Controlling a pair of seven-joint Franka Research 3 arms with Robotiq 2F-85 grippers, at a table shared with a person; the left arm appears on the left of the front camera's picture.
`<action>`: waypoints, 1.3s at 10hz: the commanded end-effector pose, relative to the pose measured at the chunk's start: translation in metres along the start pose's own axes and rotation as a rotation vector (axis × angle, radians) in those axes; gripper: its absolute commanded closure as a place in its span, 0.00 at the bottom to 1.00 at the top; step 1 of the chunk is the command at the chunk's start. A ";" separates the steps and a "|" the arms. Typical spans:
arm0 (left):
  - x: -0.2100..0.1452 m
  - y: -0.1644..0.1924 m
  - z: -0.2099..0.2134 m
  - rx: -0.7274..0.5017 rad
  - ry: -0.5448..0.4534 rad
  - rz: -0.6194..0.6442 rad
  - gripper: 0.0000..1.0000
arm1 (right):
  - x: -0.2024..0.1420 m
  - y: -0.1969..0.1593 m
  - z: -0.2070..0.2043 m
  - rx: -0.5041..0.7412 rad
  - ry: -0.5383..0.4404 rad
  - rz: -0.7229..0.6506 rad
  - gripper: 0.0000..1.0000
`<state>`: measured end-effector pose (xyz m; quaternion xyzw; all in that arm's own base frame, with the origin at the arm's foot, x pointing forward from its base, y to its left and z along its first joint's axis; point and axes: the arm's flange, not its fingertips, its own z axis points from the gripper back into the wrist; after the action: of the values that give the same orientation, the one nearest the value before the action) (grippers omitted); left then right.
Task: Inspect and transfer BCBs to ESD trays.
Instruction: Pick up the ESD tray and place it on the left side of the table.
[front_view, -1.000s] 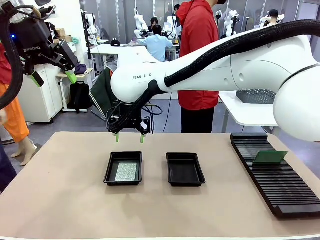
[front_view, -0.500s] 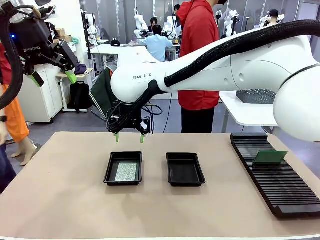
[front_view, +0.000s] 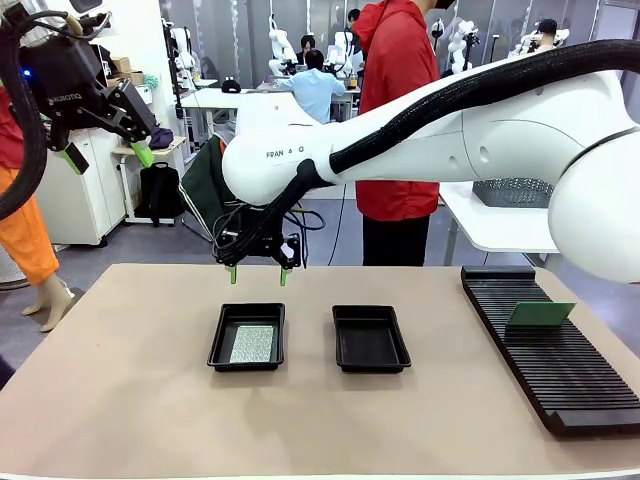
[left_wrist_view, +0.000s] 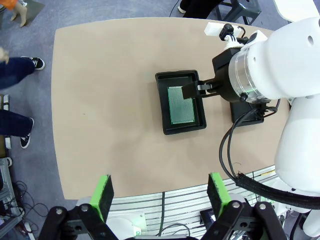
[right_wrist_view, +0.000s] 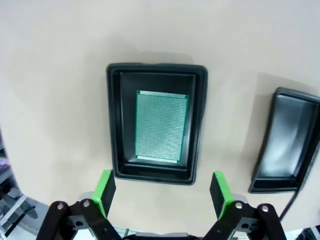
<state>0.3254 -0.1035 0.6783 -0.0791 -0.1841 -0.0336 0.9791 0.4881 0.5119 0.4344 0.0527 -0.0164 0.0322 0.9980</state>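
Two black ESD trays sit side by side mid-table. The left tray (front_view: 222, 338) (right_wrist_view: 116, 125) (left_wrist_view: 164, 107) holds a flat green BCB (front_view: 252, 343) (right_wrist_view: 162, 126) (left_wrist_view: 181, 105); the right tray (front_view: 370, 338) (right_wrist_view: 285, 145) has nothing in it. Another BCB (front_view: 540, 313) stands upright in the ribbed rack. My right gripper (front_view: 257, 275) (right_wrist_view: 162, 192) hovers open well above the left tray, holding nothing. High at the upper left, my left gripper (front_view: 108, 157) (left_wrist_view: 160, 194) stands open and empty, looking down on the table.
A long black slotted rack (front_view: 560, 370) lies along the table's right side. A person in a red top (front_view: 398, 100) stands behind the far edge. My right arm (front_view: 420, 140) spans the scene from the right. Bare tabletop lies in front of and left of the trays.
Neither arm nor any board has moved. A person at the far left edge has stepped out of the picture.
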 end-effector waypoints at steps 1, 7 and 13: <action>0.007 -0.002 -0.019 -0.017 -0.018 0.043 0.00 | -0.019 -0.027 0.014 0.105 -0.017 -0.021 0.00; 0.017 -0.019 -0.098 0.002 0.075 0.125 0.00 | -0.054 -0.112 0.030 0.347 -0.048 -0.112 0.00; 0.009 -0.055 -0.190 0.019 0.153 0.219 0.00 | -0.061 -0.180 0.023 0.565 -0.024 -0.086 0.00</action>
<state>0.3914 -0.1801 0.5248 -0.0754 -0.0989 0.0596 0.9904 0.4447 0.3460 0.4466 0.3072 -0.0233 -0.0233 0.9511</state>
